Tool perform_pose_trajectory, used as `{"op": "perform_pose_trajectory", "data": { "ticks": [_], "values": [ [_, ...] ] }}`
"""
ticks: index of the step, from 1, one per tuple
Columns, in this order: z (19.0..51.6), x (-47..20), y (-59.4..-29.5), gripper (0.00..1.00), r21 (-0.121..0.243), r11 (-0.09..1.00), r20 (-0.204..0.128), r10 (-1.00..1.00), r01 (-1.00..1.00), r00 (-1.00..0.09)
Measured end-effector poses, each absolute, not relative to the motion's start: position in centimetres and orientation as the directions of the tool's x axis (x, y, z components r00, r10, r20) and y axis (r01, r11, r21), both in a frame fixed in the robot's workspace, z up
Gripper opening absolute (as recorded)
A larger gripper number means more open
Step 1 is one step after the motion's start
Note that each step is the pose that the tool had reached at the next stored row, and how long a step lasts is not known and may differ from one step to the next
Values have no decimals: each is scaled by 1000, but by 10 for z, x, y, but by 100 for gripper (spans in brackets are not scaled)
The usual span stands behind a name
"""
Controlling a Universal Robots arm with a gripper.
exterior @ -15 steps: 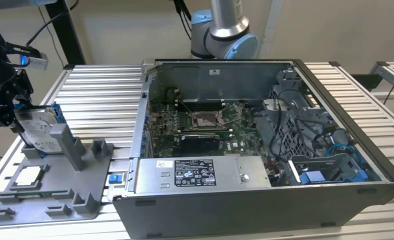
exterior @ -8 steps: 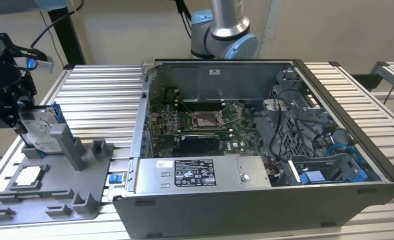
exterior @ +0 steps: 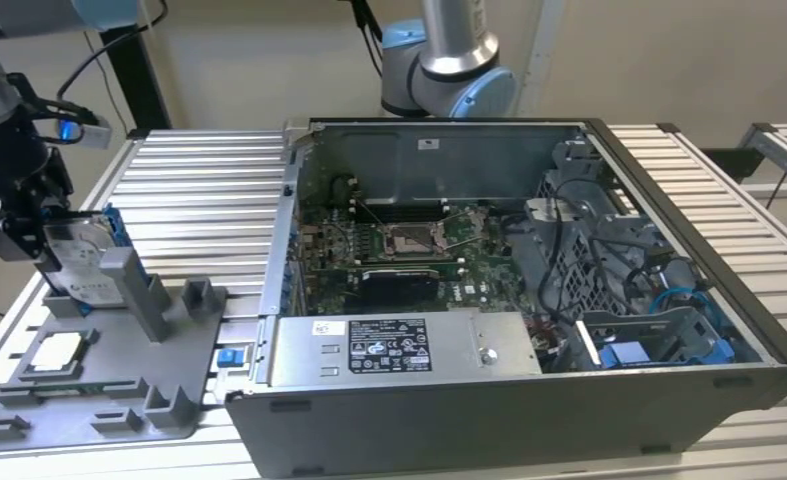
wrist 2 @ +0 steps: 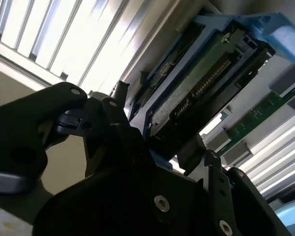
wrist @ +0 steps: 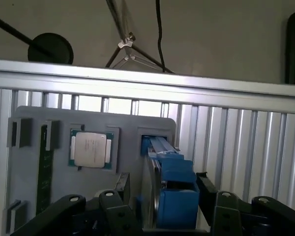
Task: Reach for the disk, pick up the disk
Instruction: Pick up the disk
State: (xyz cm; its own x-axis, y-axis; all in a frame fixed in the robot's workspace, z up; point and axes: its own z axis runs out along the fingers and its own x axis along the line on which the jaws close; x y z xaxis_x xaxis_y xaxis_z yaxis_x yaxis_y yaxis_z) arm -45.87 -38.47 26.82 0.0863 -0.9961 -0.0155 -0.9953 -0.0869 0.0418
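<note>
Since the disk (exterior: 84, 262) stands on edge, long axis upright, in a slot of the grey fixture (exterior: 166, 400) at the exterior view's left of the surface (exterior: 200, 190), your gripper (wrist: 163, 189) sits directly astride it, open, not clamped on it.

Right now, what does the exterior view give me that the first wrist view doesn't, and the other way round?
Exterior view adds: the open computer case, its motherboard, the long grey metal box with a sticker, and a robot arm joint behind the case. First wrist view adds: past the table's rail, a round black object and thin rods meeting at a joint. Both show: the disk standing on edge in the grey fixture, the gripper astride it, and the processor chip lying in its recess.
</note>
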Motion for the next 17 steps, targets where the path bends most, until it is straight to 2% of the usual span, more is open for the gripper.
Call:
{"op": "perform_pose_trajectory", "data": {
  "ticks": [17],
  "values": [
    [257,-459,-385,100,40,-115,-18,-993,-993,114]
  ]
}}
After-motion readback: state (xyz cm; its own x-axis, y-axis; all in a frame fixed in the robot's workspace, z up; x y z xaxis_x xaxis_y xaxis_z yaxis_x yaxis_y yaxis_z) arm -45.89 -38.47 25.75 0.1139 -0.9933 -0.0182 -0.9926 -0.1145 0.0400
